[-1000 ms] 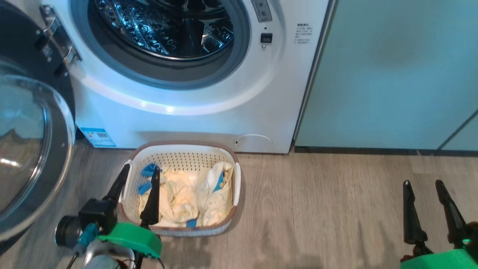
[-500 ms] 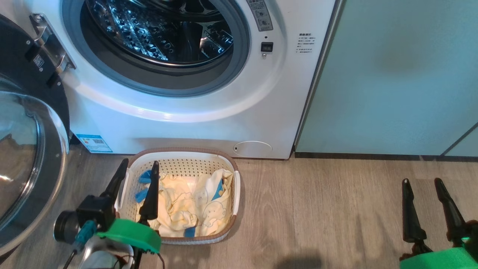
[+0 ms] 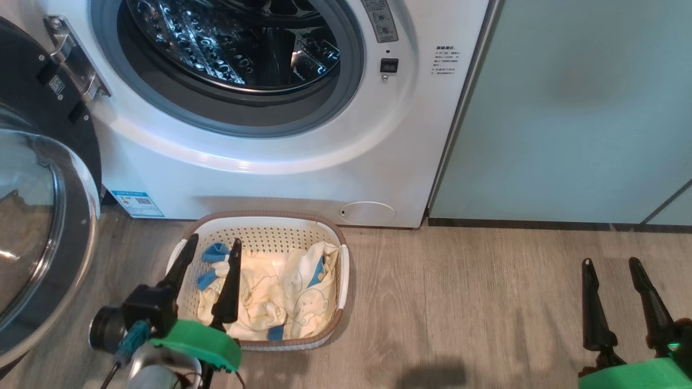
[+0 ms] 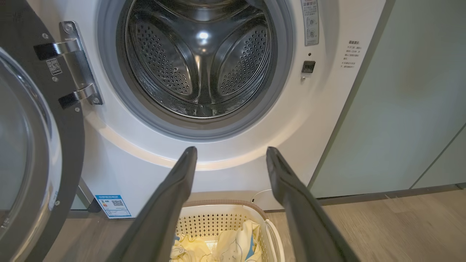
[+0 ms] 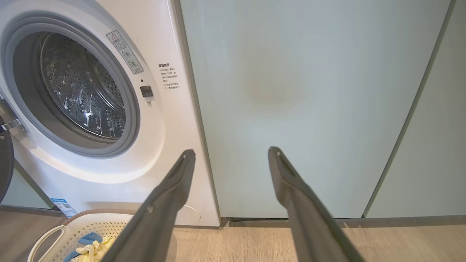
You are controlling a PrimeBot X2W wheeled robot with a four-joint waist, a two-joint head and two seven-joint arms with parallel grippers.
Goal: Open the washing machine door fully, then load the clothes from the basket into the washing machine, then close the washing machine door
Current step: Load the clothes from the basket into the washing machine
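Our left gripper [image 3: 214,239] hangs spread and empty over the basket [image 3: 270,215] at lower centre, where the clothes [image 3: 275,302] lie crumpled. They look soft, light and floppy; we would pinch a raised yellow fold. Our right gripper [image 3: 610,262] stands released, lower right.

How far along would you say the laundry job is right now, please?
Done: the glossy black round washing machine door stands open, and the steel drum looks empty. In hand: the open left gripper hovers over the cream perforated plastic basket, holding nothing; the right gripper is open. Left: the pale yellow clothes lie in the basket, so loading and closing remain.
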